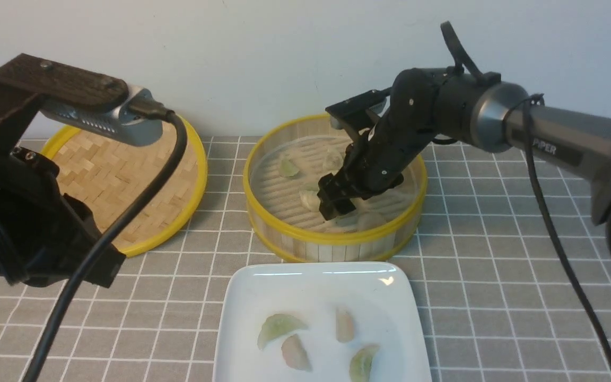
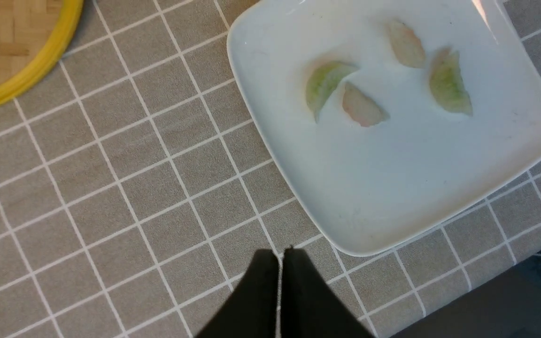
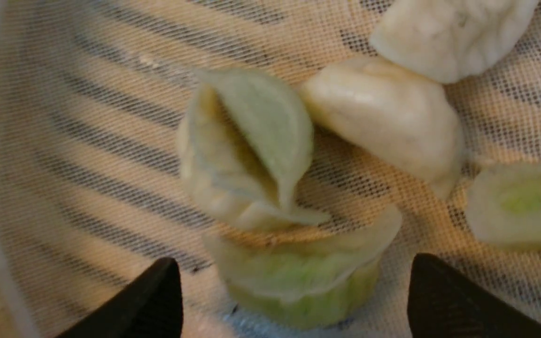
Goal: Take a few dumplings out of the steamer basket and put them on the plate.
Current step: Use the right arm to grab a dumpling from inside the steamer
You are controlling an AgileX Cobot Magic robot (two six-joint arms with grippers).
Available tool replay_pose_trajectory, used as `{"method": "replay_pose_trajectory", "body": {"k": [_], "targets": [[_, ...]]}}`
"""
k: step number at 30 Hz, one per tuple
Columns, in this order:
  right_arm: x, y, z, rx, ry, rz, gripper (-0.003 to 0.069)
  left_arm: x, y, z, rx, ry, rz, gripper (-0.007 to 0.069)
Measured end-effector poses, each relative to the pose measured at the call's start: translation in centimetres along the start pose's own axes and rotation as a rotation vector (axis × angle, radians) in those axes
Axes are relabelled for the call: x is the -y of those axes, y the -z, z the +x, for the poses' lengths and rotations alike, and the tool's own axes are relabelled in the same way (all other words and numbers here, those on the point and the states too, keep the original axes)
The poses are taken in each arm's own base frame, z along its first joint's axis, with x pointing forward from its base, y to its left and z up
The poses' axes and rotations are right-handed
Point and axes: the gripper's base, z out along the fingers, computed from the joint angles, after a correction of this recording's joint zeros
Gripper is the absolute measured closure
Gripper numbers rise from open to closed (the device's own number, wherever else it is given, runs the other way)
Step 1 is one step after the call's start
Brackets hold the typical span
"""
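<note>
Four dumplings lie apart from one another on the white plate (image 1: pixel 311 286), which sits at the bottom centre of the frame and is cut off by its lower edge. One green dumpling (image 1: pixel 279 328) lies left of a pale dumpling (image 1: pixel 345 324); a second pale dumpling (image 1: pixel 296 352) is lower down between them, and another green dumpling (image 1: pixel 363 363) is lower right on the plate

More dumplings are in the round basket (image 1: pixel 337 237), just beyond the plate in the upper middle of the frame, on a mesh liner (image 3: pixel 125 141). The right gripper (image 3: pixel 294 291) reaches down into the basket from the upper right, its fingers wide apart on either side of a green-bellied dumpling (image 3: pixel 303 281). Gaps show between that dumpling and both fingers, so nothing is clamped. Close beside it is a folded dumpling (image 3: pixel 251 150) with a greenish crimped edge, then a smooth whitish one (image 3: pixel 392 112), which meets a flatter white one (image 3: pixel 453 37). A further dumpling (image 3: pixel 524 202) has a green middle and is partly out of the right wrist view

The left gripper (image 2: pixel 280 263) has its fingers together with nothing between them, above the grey table (image 1: pixel 496 239); its arm fills the left side of the frame, with a black cable (image 1: pixel 120 225) looping down in front. Behind that arm, left of the basket, is the woven lid (image 1: pixel 197 191) with its yellow rim. A plain pale wall (image 1: pixel 231 42) runs across the top of the frame
</note>
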Motion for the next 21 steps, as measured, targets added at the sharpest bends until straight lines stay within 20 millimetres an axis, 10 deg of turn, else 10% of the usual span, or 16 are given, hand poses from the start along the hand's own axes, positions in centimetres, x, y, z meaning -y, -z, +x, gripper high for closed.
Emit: {"method": "replay_pose_trajectory", "body": {"k": [16,21], "targets": [[0.1,-0.7,0.0,0.0,0.0,0.003,0.0232,-0.4,0.0,0.0,-0.004,-0.015,-0.044,0.0629],[-0.3,2.3,0.3,-0.084,0.023,0.007,0.0232,-0.5,0.0,0.0,-0.005,-0.02,-0.06,0.0629]]}}
